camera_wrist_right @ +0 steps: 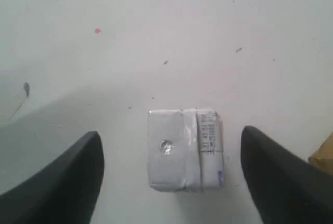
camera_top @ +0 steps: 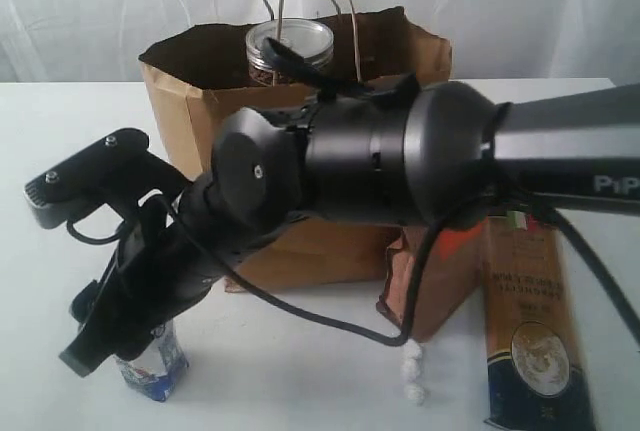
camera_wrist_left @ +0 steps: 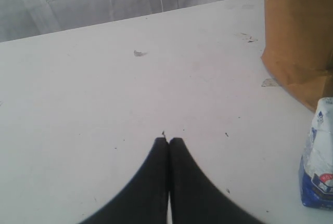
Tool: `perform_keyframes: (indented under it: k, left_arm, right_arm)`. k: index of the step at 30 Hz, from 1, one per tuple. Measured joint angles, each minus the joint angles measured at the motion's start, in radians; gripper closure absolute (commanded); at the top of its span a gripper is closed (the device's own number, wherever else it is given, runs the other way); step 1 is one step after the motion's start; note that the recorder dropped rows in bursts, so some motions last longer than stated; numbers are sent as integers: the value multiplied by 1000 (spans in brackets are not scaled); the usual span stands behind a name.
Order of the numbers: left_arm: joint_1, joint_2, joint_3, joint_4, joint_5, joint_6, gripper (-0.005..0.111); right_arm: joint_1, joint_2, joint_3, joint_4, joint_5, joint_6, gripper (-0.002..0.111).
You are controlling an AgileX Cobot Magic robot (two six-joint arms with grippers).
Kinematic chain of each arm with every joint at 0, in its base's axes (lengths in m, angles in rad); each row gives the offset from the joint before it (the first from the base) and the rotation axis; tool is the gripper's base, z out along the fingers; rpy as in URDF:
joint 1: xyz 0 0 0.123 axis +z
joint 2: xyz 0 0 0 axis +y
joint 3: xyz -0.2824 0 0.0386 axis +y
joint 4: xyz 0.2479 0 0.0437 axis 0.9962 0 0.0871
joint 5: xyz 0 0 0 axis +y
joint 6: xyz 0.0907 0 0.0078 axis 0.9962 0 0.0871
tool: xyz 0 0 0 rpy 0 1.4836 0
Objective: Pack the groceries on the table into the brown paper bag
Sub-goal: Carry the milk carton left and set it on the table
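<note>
White curtain hangs behind the white desk (camera_top: 300, 381). In the exterior view my right arm reaches across the middle, and the right hand (camera_top: 105, 346) hovers directly above the small white-blue carton (camera_top: 150, 369). Behind the hand stands the tall brown paper bag (camera_top: 175, 116), with a clear jar (camera_top: 288, 51) showing at its mouth.

On the left wrist view, the left hand (camera_wrist_left: 169, 143) has its fingers pressed together with nothing between them. It is parked over bare desk, the carton off to its side.

On the right wrist view, the right hand's fingers (camera_wrist_right: 73, 182) are spread wide. The carton stands upright below and between them, untouched and nearer one finger than the other.

I judge this to be the approach to the grasp. I would centre the hand first so both pads meet the carton together, then descend until they bracket its flat sides. A gentle squeeze seems wise, since thin card may dent. After that I would lift high enough to clear the bag's rim and cord handles, and keep away from the jar.
</note>
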Motion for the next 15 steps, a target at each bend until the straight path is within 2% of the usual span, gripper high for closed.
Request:
perform_keyframes:
  k: [8, 15]
  left_arm:
    - [0, 0, 0, 0, 0, 0, 107]
    - [0, 0, 0, 0, 0, 0, 107]
  right_arm:
    - [0, -74, 8, -185, 70, 207, 42]
    - [0, -161, 129, -409, 131, 463, 43]
